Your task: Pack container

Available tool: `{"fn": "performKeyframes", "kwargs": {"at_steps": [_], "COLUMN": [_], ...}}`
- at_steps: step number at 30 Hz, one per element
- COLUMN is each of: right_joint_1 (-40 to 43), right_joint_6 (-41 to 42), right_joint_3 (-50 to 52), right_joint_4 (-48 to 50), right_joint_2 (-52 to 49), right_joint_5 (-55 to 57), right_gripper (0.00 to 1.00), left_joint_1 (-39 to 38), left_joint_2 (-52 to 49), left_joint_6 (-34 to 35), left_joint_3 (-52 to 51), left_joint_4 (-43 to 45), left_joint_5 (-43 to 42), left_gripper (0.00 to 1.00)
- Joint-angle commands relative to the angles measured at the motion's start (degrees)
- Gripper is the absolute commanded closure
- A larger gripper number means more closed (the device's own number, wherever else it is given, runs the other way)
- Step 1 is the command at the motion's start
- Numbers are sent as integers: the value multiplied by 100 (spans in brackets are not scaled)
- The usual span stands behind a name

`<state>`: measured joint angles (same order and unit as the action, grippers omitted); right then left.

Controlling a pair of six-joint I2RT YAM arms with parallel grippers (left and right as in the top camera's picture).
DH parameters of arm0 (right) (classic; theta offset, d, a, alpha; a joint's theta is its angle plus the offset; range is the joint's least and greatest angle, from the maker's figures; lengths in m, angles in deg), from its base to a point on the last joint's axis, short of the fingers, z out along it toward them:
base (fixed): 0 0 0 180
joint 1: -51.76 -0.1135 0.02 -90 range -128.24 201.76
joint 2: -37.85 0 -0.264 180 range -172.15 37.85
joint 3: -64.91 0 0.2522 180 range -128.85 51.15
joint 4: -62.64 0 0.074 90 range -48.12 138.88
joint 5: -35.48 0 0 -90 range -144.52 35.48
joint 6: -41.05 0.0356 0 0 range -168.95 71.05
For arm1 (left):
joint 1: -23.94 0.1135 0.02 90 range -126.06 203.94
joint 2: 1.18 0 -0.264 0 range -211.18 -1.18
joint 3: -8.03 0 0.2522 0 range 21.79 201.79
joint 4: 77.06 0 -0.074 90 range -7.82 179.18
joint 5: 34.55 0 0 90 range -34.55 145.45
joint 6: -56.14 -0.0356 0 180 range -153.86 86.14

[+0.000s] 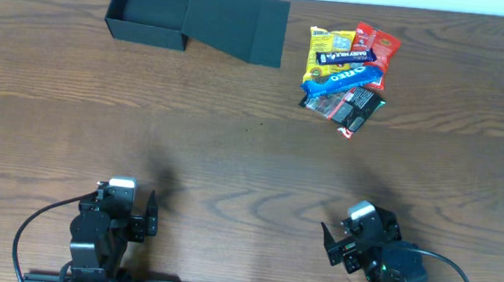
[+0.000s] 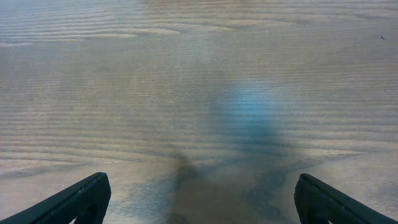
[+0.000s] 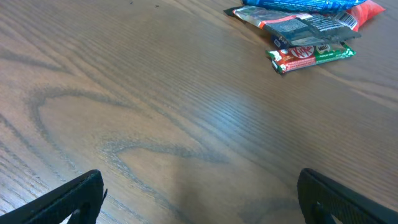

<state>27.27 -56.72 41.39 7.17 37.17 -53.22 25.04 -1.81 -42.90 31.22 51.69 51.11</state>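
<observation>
Both pairs of jaws stand open, empty; the container [image 1: 148, 5] lies long axis left-right, lid [image 1: 240, 21] flapped rightward.

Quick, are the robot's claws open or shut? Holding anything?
Left gripper: open, holding nothing.
Right gripper: open, holding nothing.

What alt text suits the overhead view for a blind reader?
An open dark container and a pile of snack packets lie far back on a wooden table. The left gripper and right gripper stand open in front.
</observation>
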Motion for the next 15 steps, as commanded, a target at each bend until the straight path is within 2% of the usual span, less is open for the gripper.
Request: {"fn": "performKeyframes", "kwargs": {"at_steps": [1, 4, 8, 11, 13, 15], "right_joint_1": [9, 9, 9, 9, 9, 9], "right_joint_6": [42, 39, 42, 39, 42, 42], "right_joint_3": [61, 61, 61, 61, 61, 61], "right_joint_4": [-2, -2, 0, -2, -2, -2], "right_joint_2": [37, 37, 37, 37, 37, 37], "right_joint_5": [39, 39, 39, 39, 39, 39], "right_gripper": [1, 1, 1, 1, 1, 1], "left_joint_1": [33, 33, 33, 33, 33, 33], "left_joint_2": [39, 39, 39, 39, 39, 39], "left_joint_6": [7, 68, 719, 1775, 3099, 4004], "left_joint_3": [-37, -35, -28, -26, -22, -22], "left_joint_4": [-15, -9, -13, -11, -17, -15], "left_joint_5": [-55, -146, -345, -507, -634, -673], "left_gripper": [5, 5, 5, 4, 5, 5]}}
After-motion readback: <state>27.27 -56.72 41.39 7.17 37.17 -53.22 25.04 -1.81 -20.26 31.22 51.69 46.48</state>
